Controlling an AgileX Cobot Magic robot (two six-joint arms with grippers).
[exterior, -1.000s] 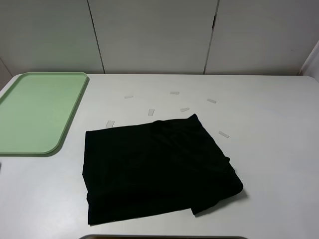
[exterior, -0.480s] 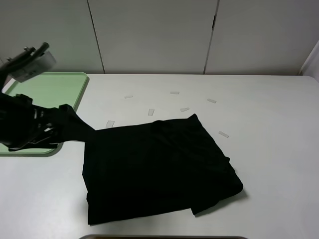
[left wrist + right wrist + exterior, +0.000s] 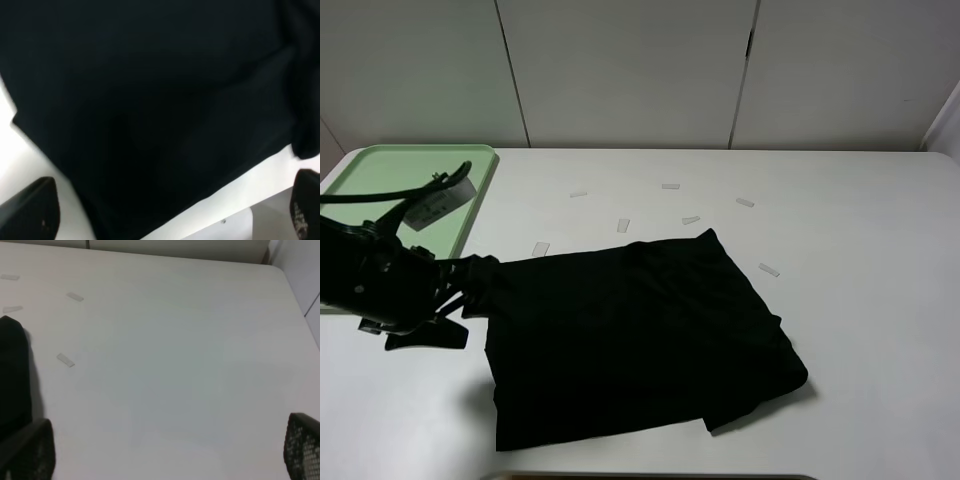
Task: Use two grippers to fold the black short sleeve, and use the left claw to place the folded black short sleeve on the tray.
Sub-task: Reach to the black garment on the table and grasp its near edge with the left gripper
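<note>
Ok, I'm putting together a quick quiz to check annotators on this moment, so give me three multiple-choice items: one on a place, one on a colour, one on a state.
1. Where on the table does the tray lie, seen from the high camera?
A. at the far left corner
B. at the right edge
C. in the middle

2. What colour is the tray?
A. red
B. pale green
C. blue

3. How does the left gripper stand by the black short sleeve?
A. shut on it
B. open above it
C. shut, well away from it

Answers: 1 A, the tray fills the far left corner in the high view. 2 B, its whole surface is mint green. 3 B, the left wrist view shows both fingertips wide apart with black cloth spread below them.
</note>
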